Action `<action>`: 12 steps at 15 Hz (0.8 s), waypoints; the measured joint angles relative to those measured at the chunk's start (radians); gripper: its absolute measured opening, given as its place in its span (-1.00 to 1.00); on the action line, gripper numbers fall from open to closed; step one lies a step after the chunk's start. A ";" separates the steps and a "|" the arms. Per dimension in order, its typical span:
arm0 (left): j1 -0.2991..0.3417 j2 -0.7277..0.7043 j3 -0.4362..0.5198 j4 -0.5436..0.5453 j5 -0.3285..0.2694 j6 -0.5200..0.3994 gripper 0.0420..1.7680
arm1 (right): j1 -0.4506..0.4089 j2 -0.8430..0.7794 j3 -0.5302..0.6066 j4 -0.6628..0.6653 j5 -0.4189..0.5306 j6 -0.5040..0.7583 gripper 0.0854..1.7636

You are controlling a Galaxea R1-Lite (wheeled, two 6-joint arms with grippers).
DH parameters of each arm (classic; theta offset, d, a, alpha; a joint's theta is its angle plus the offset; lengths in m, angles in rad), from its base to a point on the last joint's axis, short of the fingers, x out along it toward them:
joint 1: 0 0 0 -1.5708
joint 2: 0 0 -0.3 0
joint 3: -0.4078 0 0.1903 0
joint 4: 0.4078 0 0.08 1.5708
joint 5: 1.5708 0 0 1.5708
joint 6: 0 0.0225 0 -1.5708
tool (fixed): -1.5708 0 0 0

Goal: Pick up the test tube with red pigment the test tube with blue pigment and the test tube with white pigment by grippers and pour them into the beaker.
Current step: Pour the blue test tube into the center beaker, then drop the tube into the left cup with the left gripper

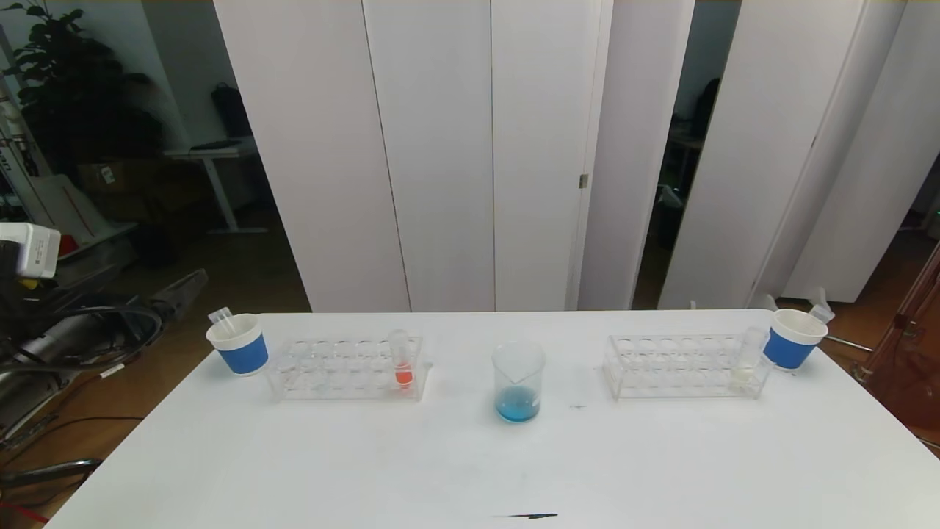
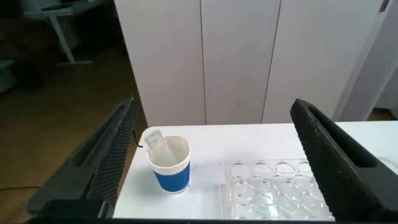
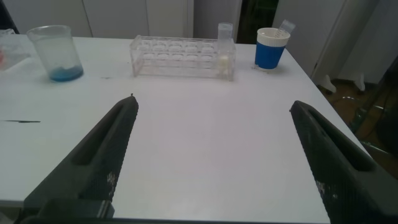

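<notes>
One beaker (image 1: pixel 518 382) with blue liquid at its bottom stands mid-counter (image 1: pixel 470 470); the red tube (image 1: pixel 402 360) sits in the rack (image 1: pixel 345 371) at its 9 o'clock, the white tube (image 1: pixel 747 360) in the rack (image 1: pixel 683 367) at 3 o'clock. A paper cup (image 1: pixel 239 343) holding an empty tube stands beside the first rack. The left gripper (image 2: pixel 211 162) and right gripper (image 3: pixel 211 162) both have jaws wide, holding nothing.

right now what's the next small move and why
Probably bring the left pincer, open and off the table's left edge, toward the red tube in the left rack. The beaker already holds blue liquid; red and white tube remain racked. The right pincer hangs open nearer the white.
</notes>
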 joint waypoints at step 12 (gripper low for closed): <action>-0.183 -0.466 0.370 0.097 0.001 -0.048 0.98 | 0.000 0.000 0.000 0.000 0.000 0.000 0.98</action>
